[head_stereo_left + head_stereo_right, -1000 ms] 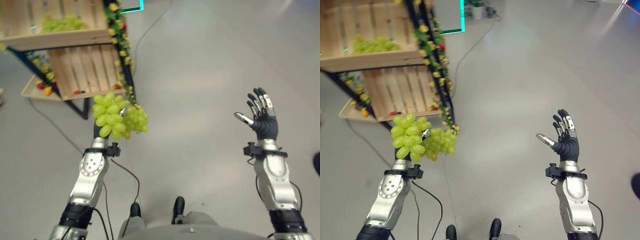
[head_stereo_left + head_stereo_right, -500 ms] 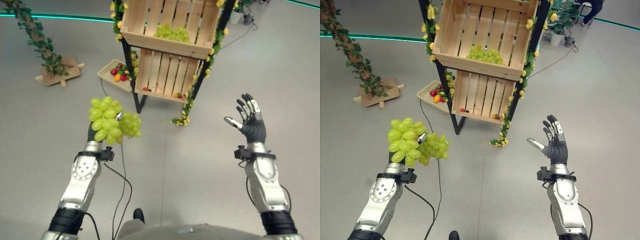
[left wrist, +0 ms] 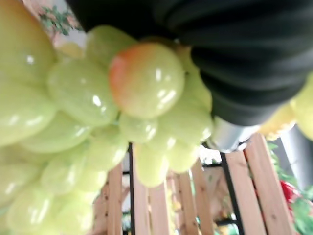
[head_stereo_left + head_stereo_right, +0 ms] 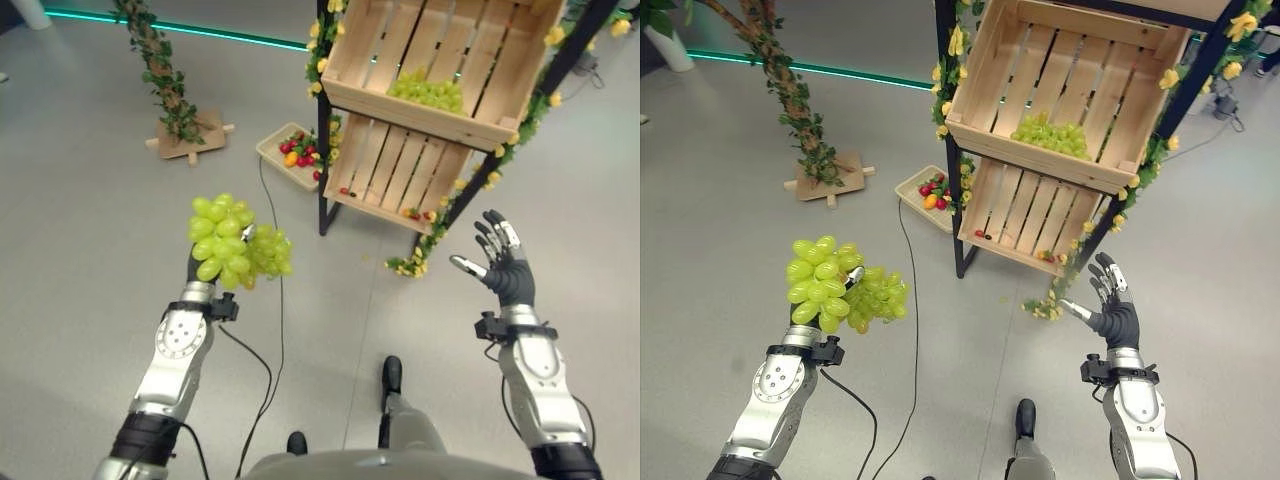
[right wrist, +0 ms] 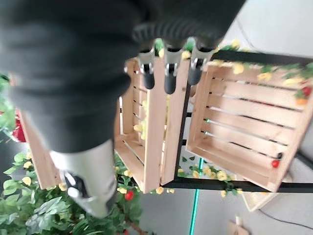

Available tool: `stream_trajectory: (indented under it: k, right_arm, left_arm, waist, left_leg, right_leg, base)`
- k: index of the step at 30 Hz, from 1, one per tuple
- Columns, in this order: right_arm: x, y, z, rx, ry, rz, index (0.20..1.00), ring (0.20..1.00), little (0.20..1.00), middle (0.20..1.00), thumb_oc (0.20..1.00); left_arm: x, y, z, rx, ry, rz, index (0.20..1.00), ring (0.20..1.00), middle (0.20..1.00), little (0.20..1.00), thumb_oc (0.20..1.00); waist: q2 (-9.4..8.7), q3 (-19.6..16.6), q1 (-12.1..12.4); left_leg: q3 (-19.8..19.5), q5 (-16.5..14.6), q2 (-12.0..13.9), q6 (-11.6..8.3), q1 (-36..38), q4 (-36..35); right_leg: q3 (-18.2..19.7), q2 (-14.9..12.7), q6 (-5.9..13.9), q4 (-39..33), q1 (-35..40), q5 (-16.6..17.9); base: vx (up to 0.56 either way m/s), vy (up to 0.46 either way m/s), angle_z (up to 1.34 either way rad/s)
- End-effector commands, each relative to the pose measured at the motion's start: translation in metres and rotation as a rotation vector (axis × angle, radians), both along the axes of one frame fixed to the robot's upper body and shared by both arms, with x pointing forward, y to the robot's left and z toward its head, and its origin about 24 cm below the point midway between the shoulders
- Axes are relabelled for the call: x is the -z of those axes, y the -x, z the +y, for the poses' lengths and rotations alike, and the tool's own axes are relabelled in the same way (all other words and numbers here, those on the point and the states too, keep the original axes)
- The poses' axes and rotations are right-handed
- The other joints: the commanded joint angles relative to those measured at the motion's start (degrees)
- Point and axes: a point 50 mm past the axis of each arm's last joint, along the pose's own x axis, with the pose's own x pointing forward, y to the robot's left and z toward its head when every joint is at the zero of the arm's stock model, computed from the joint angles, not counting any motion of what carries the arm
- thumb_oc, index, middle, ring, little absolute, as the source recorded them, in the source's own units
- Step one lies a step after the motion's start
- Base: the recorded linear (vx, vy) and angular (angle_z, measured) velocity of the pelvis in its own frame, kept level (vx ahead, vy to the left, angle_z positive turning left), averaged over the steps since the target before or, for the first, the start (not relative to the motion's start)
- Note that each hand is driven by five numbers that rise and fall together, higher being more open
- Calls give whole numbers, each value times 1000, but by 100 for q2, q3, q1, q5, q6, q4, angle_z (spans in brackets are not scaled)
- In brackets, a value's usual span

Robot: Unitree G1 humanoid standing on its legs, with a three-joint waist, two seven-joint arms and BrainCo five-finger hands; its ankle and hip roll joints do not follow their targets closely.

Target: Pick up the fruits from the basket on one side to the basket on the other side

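Note:
My left hand (image 4: 198, 268) is raised at the left, shut on a bunch of green grapes (image 4: 235, 241) that covers its fingers; the grapes (image 3: 73, 117) bulge right against the wrist camera. Ahead to the right stands a wooden crate shelf. Its upper crate (image 4: 440, 95) holds another bunch of green grapes (image 4: 428, 91); the lower crate (image 4: 400, 175) has a few small red fruits at its front edge. My right hand (image 4: 505, 265) is held up open, holding nothing, short of the shelf.
The shelf's black frame (image 4: 955, 215) carries yellow flower garlands. A flat tray of red and orange fruit (image 4: 296, 155) lies on the floor left of it. A leafy trunk on a wooden base (image 4: 170, 100) stands further left.
The camera has swung, so the crate shelf now sits further right and nearer. The left hand still holds the grapes up. The right hand stays open.

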Motion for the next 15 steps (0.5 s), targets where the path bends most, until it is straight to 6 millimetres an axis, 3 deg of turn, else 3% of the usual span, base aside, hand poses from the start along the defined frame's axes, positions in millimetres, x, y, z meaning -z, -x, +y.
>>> stream_trajectory:
  k: [1,2,5,6,8,12,13,15]
  right_arm:
    - [-27,-4,-15,40,41,-132,1000,1000,1000,1000,1000]
    - [-29,-4,-16,40,44,-140,1000,1000,1000,1000,1000]
    - [-33,-5,-22,47,31,-158,1000,1000,1000,1000,1000]
    - [-33,-5,-22,47,31,-159,1000,1000,1000,1000,1000]
    - [-37,-8,-23,47,23,-175,1000,1000,1000,1000,1000]
    - [-37,-9,-26,70,21,-173,1000,1000,1000,1000,1000]
    - [-35,-12,-26,81,21,-167,1000,1000,1000,1000,1000]
    - [-34,-14,-25,84,35,-160,1000,1000,1000,1000,1000]
  left_arm:
    - [-33,-7,-6,47,1,-175,200,200,200,200,200]
    - [-31,-6,-6,44,18,-171,200,200,200,200,200]
    - [-31,-6,-11,62,51,-175,200,200,200,200,200]
    - [-31,-6,-11,63,51,-176,200,200,200,200,200]
    - [-35,-6,-12,65,74,-190,200,200,200,200,200]
    - [-38,-6,-15,67,74,-203,200,200,200,200,200]
    - [-39,-6,-16,68,61,-207,200,200,200,200,200]
    - [-41,-6,-15,59,48,-215,200,200,200,200,200]
  waist:
    - [-65,-182,-138]
    - [-53,-206,-120]
    - [-60,-218,-104]
    - [-54,-210,-113]
    - [-152,-79,18]
    - [-221,-29,110]
    - [-184,-78,171]
    - [-115,-105,260]
  left_leg:
    - [-130,-386,54,3,196,341]
    - [-115,-366,84,-69,156,639]
    - [103,97,188,-342,-319,1894]
    - [89,69,200,-350,-352,1961]
    - [56,488,193,-528,-907,3172]
    - [250,340,317,-361,-1272,2740]
    - [173,174,339,-251,-1293,1786]
    - [-139,520,338,-281,-1309,899]
  right_leg:
    - [433,453,24,431,230,-251]
    - [316,507,-15,413,342,-262]
    - [113,683,-217,76,883,-361]
    - [101,695,-226,54,897,-350]
    - [51,758,-428,-163,1301,-488]
    - [66,761,-466,-310,1518,-608]
    - [118,791,-390,-324,1543,-667]
    - [212,866,-354,-322,1599,-724]
  base:
    - [343,-358,84]
    - [289,-325,69]
    - [178,-281,6]
    - [117,-227,-2]
    - [132,-282,4]
    - [150,-165,-8]
    - [183,14,2]
    - [200,28,-17]
